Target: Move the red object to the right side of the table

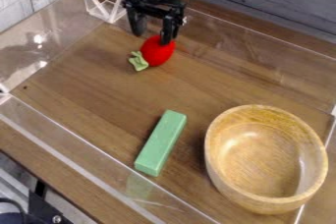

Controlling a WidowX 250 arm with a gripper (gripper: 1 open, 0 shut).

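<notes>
Wood-grain table (92, 110) with clear low walls: nearest, at five o'clock, sits a wooden bowl (266, 157); a green block (160, 141) lies toward center. Farther, at eleven o'clock, the red object (159, 53) rests directly beneath the gripper (153, 33), whose jaws are spread wide, straddling its top, empty.

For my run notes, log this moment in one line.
phase: approach | gripper: open, above red object | grasp: not yet | green block, wooden bowl: untouched
</notes>
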